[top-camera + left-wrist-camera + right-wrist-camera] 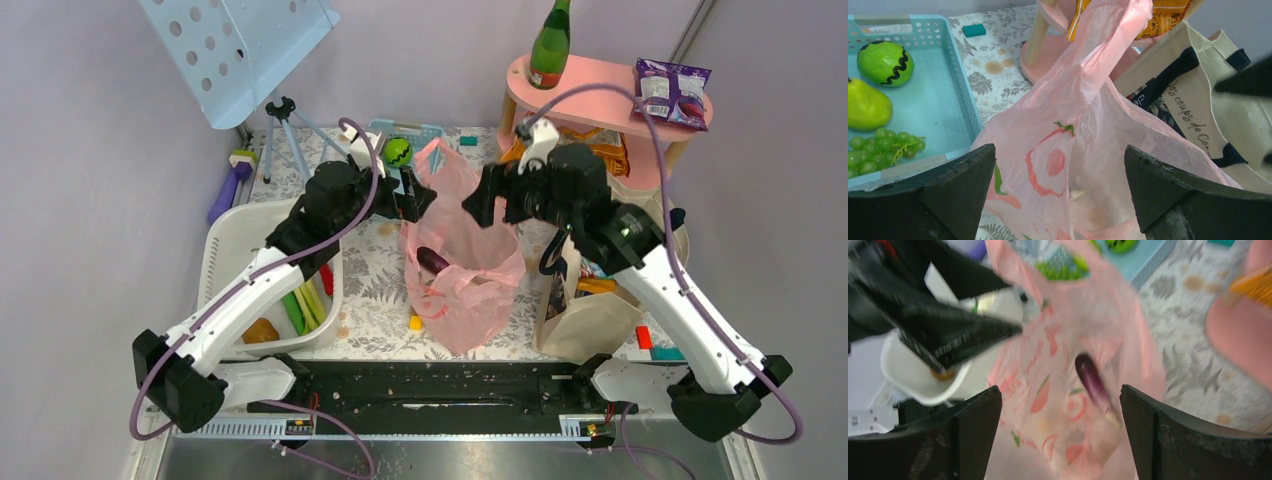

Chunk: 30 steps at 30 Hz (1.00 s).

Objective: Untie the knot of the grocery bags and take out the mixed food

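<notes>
Centrally in the overhead frame, the thin translucent pink plastic carrier bag [465, 290] stands on the floral-patterned tablecloth [375, 285], with a dark purple aubergine [432, 259] visible inside it. The bag's raised top lies between the left gripper [428, 202] and the right gripper [472, 208], both with fingers spread wide, grasping nothing. Just right of the bag sits the beige canvas tote with black handles [590, 318]. At lower left, a white plastic basket [222, 250] holds pale-stemmed green leeks [305, 308].
</notes>
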### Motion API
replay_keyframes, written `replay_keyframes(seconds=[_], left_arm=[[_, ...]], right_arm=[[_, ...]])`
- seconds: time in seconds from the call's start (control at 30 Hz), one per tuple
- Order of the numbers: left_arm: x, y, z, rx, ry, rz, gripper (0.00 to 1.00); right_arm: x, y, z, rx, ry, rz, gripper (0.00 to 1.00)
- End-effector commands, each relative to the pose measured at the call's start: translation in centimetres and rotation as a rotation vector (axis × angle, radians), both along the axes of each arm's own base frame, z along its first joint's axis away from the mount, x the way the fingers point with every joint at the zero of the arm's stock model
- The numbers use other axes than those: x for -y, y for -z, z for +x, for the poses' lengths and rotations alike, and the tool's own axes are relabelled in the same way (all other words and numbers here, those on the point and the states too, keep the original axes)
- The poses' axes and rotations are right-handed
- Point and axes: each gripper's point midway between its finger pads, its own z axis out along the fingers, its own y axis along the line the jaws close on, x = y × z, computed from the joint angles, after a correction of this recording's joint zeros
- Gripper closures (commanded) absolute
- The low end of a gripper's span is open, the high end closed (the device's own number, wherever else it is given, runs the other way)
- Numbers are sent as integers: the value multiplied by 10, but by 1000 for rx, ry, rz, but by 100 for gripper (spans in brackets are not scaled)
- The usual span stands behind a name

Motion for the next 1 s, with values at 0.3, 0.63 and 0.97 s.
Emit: replay_keyframes(seconds=[0.3,0.63,0.97], left_arm=[[54,-7,30,156,30,-8,44],[9,39,-4,100,-92,-49,100],[-9,59,-55,-40,-44,-136,4]], right_arm=[[-19,188,-137,-416,-242,-193,35],[24,305,-203,-609,-208,-575,54],[25,284,-179,-468,-116,-584,14]])
